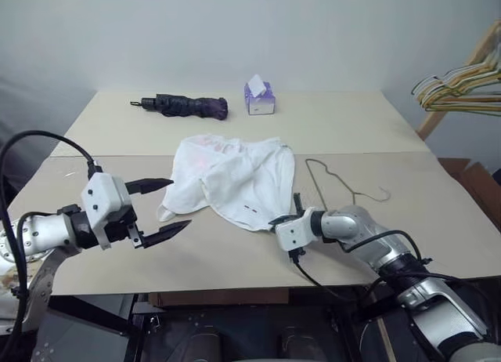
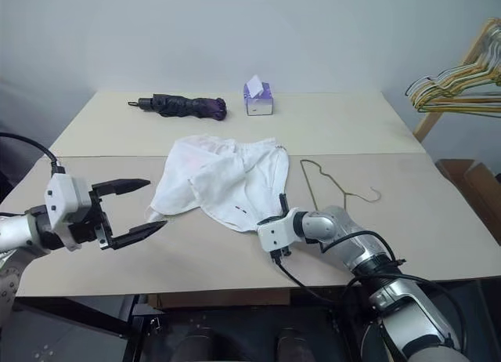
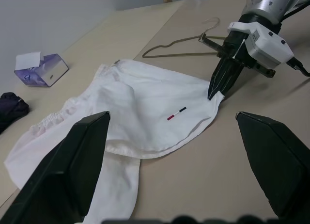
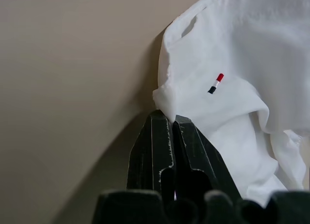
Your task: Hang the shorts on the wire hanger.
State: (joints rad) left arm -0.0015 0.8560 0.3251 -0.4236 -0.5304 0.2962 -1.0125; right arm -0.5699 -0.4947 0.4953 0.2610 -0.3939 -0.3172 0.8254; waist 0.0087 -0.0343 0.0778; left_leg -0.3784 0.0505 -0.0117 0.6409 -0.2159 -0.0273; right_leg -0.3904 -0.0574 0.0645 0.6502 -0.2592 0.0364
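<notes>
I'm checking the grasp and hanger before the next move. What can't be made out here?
- How much shorts hem the shut right tool pinches: its own fingers hide it, right wrist view.
- Hanger far end: right arm covers it, left wrist view.
- Pink print: too faint, head views.

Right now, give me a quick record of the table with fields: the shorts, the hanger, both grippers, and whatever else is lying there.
shorts: white, crumpled flat on the table, not yet on a hanger
wire hanger: flat on the table just right of the shorts, untouched
right gripper: shut on the near hem corner of the shorts
left gripper: open, hovering left of the shorts, holding nothing
far side: folded dark umbrella, purple tissue box
right edge: bunch of coloured hangers on a wooden stand
</notes>
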